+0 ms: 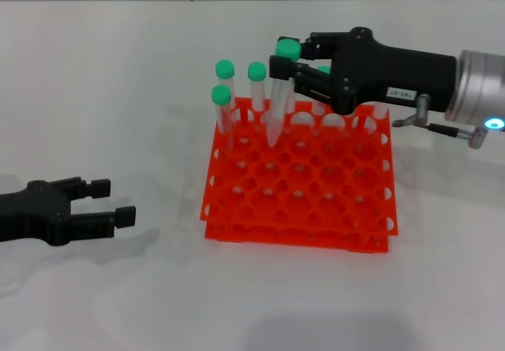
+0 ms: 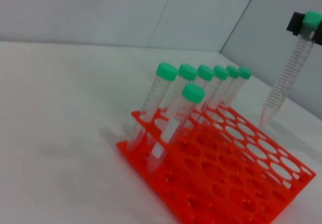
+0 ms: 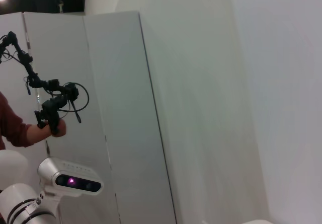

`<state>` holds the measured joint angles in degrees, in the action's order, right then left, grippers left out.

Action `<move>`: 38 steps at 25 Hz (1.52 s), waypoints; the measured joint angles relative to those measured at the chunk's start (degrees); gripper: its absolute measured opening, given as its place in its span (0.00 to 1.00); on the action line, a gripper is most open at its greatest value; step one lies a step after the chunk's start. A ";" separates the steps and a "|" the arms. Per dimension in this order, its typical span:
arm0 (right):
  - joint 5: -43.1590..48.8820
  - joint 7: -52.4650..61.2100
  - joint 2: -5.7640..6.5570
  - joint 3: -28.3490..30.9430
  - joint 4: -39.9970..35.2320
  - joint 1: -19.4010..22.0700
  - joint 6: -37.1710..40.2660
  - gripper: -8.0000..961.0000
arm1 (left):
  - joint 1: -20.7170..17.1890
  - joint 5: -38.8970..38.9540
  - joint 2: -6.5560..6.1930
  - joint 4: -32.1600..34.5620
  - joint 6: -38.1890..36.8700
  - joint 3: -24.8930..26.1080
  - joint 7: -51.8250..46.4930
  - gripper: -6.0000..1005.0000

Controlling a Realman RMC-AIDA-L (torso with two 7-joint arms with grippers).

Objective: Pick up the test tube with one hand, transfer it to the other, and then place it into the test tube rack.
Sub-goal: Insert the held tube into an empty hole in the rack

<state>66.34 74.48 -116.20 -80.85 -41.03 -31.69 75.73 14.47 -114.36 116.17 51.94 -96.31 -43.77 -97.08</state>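
Note:
The orange-red test tube rack [image 1: 316,189] stands on the white table; it also shows in the left wrist view [image 2: 241,183]. My right gripper [image 1: 286,65], black with a small white label, is shut on a green-capped test tube [image 1: 278,106] just below its cap. It holds the tube slightly tilted, its tip just over the rack's back rows. The left wrist view shows this tube [image 2: 287,83] hanging above the rack. My left gripper [image 1: 110,201], black and unlabelled, is open and empty, low over the table left of the rack.
Several other green-capped tubes [image 1: 225,71] stand along the rack's back edge, in a row in the left wrist view [image 2: 201,78]. The right wrist view shows white wall panels [image 3: 201,108] and a distant hand holding a device.

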 joint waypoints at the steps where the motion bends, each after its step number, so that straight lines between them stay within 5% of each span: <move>1: -1.08 -0.38 0.00 -1.45 0.00 -0.13 -0.95 0.28 | 0.07 -0.97 -0.04 0.02 -0.03 0.00 0.01 0.86; 9: -8.91 -3.38 0.01 -10.18 -0.38 -0.82 -9.19 0.28 | 0.36 -3.47 -0.08 0.22 -0.46 0.00 1.37 0.86; 24: -14.00 -5.85 0.01 -13.75 -0.47 -1.77 -17.48 0.28 | 1.59 -3.65 -2.06 0.36 -2.27 -0.39 4.60 0.86; 38: -16.97 -8.75 0.01 -16.76 0.32 -1.79 -20.79 0.28 | 1.97 -4.26 -1.65 0.16 -2.76 -0.36 5.32 0.86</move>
<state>49.36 65.73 -116.19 -97.61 -40.71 -33.48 54.94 16.44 -118.62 114.52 52.10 -99.07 -44.12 -91.75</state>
